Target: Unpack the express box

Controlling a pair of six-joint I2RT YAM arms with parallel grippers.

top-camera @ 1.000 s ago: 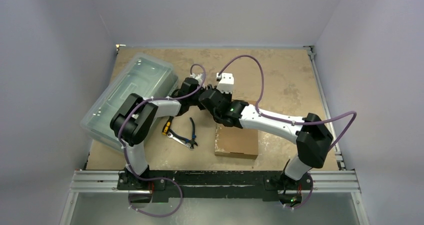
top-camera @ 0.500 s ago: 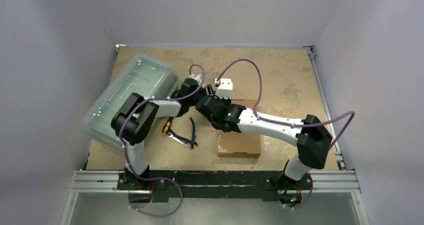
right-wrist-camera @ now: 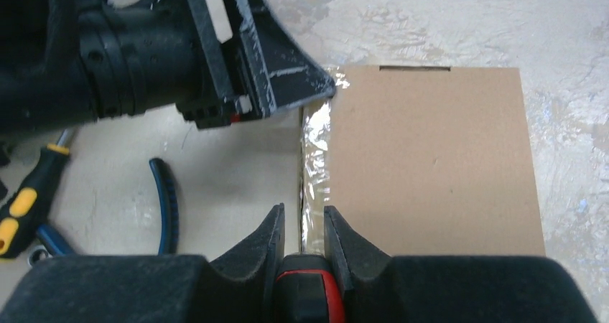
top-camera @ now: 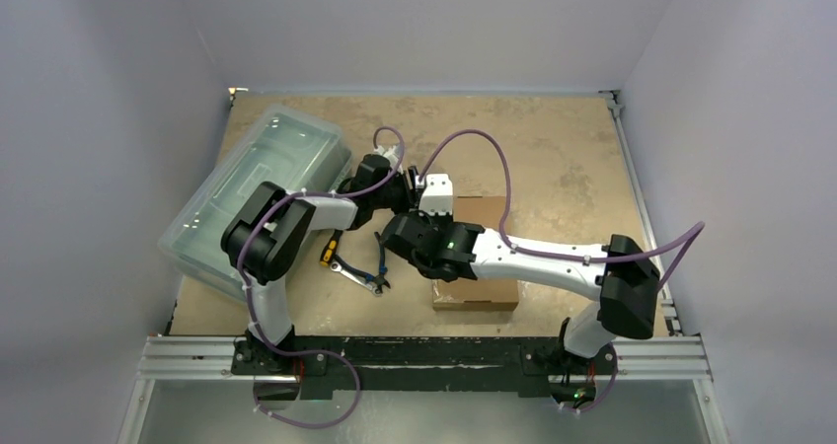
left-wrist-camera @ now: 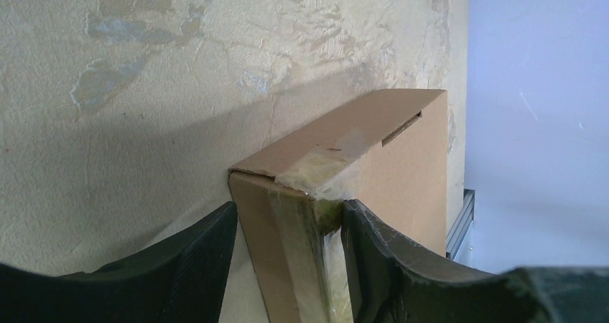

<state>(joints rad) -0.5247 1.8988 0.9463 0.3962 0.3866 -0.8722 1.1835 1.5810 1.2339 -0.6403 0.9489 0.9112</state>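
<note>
At express box corner left fingers clamp; right fingers half-hide red tool

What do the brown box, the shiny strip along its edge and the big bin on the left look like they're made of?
The express box looks like plain brown cardboard, matte, with a cut slot near one edge. The strip along its edge seems clear plastic tape: glossy, wrinkled, see-through. The bin appears to be translucent greenish plastic, with glare on its lid.
</note>
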